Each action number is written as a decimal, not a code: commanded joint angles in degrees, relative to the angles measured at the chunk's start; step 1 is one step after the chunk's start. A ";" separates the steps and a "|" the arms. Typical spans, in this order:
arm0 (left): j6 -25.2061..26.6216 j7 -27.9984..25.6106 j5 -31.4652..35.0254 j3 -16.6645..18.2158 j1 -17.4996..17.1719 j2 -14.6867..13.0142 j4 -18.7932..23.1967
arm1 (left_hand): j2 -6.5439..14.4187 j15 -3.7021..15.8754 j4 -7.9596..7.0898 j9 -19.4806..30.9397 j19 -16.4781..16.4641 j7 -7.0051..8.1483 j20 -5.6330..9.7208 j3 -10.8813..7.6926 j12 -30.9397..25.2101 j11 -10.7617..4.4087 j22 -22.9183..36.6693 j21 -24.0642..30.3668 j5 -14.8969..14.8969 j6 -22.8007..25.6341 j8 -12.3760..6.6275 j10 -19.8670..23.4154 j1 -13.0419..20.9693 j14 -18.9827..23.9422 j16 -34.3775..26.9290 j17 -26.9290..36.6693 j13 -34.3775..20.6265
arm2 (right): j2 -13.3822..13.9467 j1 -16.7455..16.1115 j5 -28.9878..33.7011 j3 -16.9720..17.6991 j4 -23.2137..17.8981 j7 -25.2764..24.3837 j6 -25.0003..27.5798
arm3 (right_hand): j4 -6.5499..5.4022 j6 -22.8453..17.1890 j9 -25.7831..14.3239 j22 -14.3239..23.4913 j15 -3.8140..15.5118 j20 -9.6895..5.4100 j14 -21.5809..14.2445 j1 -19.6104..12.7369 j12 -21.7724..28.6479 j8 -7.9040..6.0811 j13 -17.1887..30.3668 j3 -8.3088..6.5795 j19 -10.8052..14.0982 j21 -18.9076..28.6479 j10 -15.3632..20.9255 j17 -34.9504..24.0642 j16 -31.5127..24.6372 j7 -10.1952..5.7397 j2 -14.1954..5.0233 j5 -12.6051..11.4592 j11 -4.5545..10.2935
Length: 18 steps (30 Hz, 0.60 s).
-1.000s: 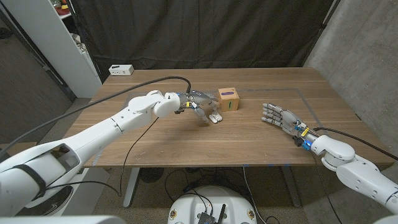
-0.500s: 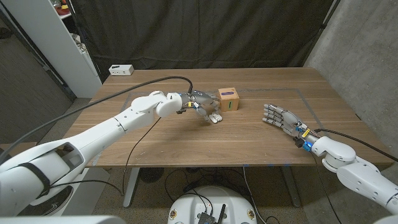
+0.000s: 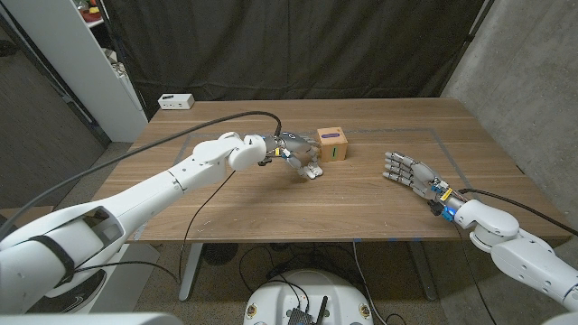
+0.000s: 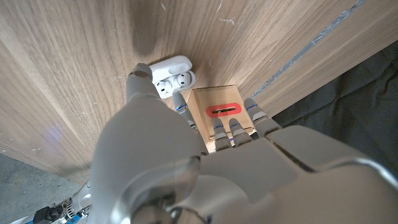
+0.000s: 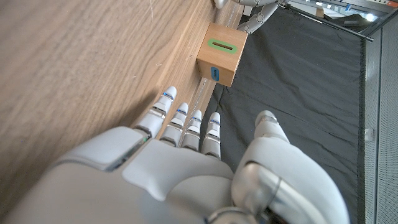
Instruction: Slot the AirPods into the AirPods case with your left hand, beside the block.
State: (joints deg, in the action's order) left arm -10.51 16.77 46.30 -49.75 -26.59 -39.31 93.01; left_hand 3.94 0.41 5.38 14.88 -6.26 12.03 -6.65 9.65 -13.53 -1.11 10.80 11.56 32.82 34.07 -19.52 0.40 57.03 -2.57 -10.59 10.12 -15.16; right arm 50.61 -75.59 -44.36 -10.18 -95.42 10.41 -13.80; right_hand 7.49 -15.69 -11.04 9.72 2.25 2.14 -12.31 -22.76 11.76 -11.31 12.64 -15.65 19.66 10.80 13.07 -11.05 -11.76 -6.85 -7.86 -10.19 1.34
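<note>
The small white AirPods case (image 4: 173,75) lies open on the brown wooden tabletop (image 3: 235,203), just beside the small wooden block (image 3: 331,143) – the two white earbuds sit in its slots. The left hand (image 3: 293,151) hangs over the case with its fingers (image 4: 139,81) reaching down to it; whether they grip anything, I cannot tell. The right hand (image 3: 408,171) is well apart from the block – its fingers (image 5: 186,121) are stretched out, holding nothing.
</note>
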 commanded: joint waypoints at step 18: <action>1.41 1.15 0.43 -0.92 -0.08 0.46 0.70 | 1.10 0.54 -0.35 0.59 0.04 -0.49 -0.01 0.90 -0.12 -0.74 0.27 0.65 -0.89 1.89 -0.56 -0.16 0.51 -0.06 -0.10 0.19 0.25 | -0.28 -0.18 -0.17 0.37 0.98 1.25 -1.04 | -0.10 -0.29 -0.27 0.20 3.58 0.35 -0.36 0.42 0.37 -0.18 0.18 -0.24 -0.09 0.30 0.56 -0.33 -0.46 -0.10 -0.18 0.06 0.04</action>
State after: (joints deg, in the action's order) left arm -9.69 17.39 46.45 -50.14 -26.73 -39.17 93.30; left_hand 4.54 0.63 5.14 15.33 -6.26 11.60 -6.65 9.89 -13.53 -1.34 10.80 11.88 32.04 35.33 -19.74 0.18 57.63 -2.35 -10.59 10.13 -14.88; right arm 50.41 -75.87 -44.46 -9.88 -94.92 10.77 -14.25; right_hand 7.49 -15.69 -11.04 9.72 2.25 2.14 -12.31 -22.76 11.76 -11.31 12.64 -15.65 19.66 10.80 13.06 -11.05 -11.76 -6.86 -7.86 -10.19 1.34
